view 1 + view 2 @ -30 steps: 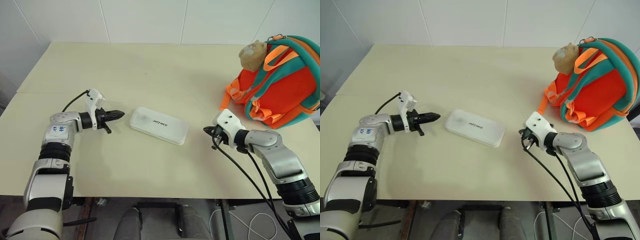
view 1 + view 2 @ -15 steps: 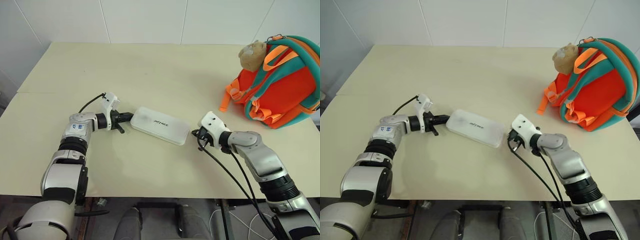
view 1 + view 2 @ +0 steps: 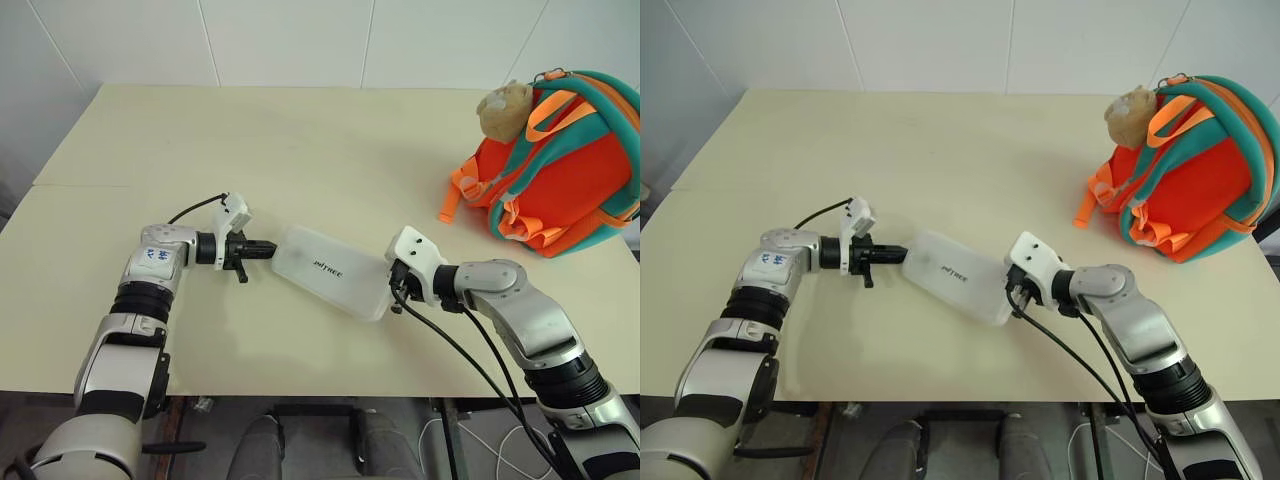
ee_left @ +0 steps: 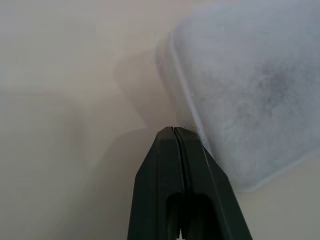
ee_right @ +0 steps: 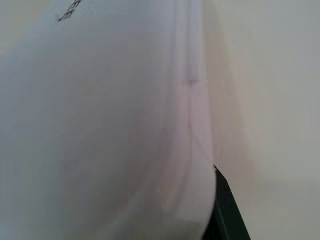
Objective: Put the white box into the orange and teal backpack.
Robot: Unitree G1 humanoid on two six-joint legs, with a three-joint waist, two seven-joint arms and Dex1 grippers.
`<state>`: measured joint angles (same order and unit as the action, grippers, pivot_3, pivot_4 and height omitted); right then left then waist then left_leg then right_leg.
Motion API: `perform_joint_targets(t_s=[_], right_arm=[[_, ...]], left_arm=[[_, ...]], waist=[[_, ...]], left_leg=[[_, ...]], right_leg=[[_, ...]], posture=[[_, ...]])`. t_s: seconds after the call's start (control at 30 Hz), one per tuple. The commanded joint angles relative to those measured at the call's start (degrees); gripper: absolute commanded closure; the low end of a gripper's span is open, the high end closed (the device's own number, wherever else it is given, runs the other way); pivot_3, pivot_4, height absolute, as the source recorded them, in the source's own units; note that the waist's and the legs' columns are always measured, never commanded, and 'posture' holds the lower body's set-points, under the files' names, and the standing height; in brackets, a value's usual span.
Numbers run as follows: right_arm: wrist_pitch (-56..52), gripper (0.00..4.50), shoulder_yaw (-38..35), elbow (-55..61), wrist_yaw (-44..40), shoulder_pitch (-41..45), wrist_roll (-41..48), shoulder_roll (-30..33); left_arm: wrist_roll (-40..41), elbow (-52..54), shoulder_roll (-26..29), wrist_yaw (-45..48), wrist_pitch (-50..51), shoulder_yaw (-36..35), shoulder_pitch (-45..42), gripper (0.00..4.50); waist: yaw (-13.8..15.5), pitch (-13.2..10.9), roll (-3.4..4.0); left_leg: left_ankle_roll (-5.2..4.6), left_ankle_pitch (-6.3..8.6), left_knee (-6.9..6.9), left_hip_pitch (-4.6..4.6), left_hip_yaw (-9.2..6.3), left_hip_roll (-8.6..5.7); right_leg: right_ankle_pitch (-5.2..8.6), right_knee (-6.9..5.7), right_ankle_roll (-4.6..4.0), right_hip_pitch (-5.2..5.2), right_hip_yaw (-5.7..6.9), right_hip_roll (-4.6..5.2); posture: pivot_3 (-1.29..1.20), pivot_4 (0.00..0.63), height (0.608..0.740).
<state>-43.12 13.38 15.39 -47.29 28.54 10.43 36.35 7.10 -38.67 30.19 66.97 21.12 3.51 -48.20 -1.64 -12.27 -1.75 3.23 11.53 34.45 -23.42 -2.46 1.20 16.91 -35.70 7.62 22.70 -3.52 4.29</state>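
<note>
The white box (image 3: pixel 330 270) lies near the table's front middle, its long axis slanting from back left to front right, and it looks slightly tilted. My left gripper (image 3: pixel 266 250) is shut, its tip against the box's left end; the left wrist view shows the closed fingers (image 4: pixel 173 150) by the box's corner (image 4: pixel 245 90). At the right end is my right gripper (image 3: pixel 393 284), shut, its fingers mostly hidden behind the box. The right wrist view shows the box's edge (image 5: pixel 100 125) pressed close. The orange and teal backpack (image 3: pixel 560 170) stands at the back right.
A tan plush charm (image 3: pixel 503 110) hangs at the backpack's top left, and orange strap loops (image 3: pixel 462 190) trail onto the cream table (image 3: pixel 300 140). Black cables run from my right wrist over the table's front edge (image 3: pixel 470 370).
Both grippers have closed in on the box from either side and now touch its ends. The box has turned and slid a little toward the front right.
</note>
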Motion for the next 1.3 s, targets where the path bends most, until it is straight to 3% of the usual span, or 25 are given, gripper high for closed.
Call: perform_joint_targets(t_s=[0.03, 0.37, 0.63, 0.97, 1.3], right_arm=[[0.8, 4.50, 0.1, 1.2, -1.1, 0.6, -0.3, 1.6], [3.2, 4.50, -0.2, -4.1, 0.8, 2.7, -4.9, 3.6], [1.3, 4.50, -0.5, 0.3, -2.4, 1.6, -8.0, 13.4], [-9.4, 4.50, -5.7, 17.8, -9.9, -6.3, 1.4, 22.6], [-16.2, 4.50, -4.8, 24.8, -7.7, -7.9, 9.1, 20.0]], left_arm=[[1.0, 5.4, 1.0, 0.6, 2.4, 0.2, 0.8, 4.48], [1.1, 5.6, 0.8, -2.1, 2.7, -1.2, 1.1, 4.48], [0.6, -1.1, 0.0, -3.8, -2.2, -1.5, -2.8, 4.48], [-0.5, -14.1, -4.0, -4.0, -10.8, -1.4, -10.2, 4.48], [-1.6, -19.4, -5.9, -2.6, -14.0, -0.9, -13.1, 4.48]], waist=[[0.0, 0.0, 0.00], [0.0, 0.0, 0.00], [0.2, 0.0, 0.00], [0.0, 0.0, -0.01], [0.1, 0.0, -0.02]], left_leg=[[0.00, 0.00, 0.01, -0.01, 0.00, 0.00], [0.00, 0.00, 0.01, 0.00, -0.01, 0.00], [0.00, 0.00, 0.01, -0.04, -0.02, -0.01], [0.03, 0.04, 0.04, -0.12, -0.02, -0.01], [0.03, 0.05, 0.15, -0.14, -0.01, -0.01]], right_leg=[[0.00, 0.00, 0.00, 0.00, 0.00, 0.00], [0.01, 0.01, -0.02, 0.00, 0.00, 0.00], [0.01, 0.08, -0.01, 0.01, 0.01, 0.02], [0.04, 0.11, 0.04, 0.04, 0.02, 0.01], [0.03, 0.11, 0.05, 0.02, 0.01, 0.01]], posture=[[0.00, 0.150, 0.740], [0.00, 0.150, 0.740], [0.00, 0.150, 0.740], [0.00, 0.150, 0.740], [0.00, 0.150, 0.740]])
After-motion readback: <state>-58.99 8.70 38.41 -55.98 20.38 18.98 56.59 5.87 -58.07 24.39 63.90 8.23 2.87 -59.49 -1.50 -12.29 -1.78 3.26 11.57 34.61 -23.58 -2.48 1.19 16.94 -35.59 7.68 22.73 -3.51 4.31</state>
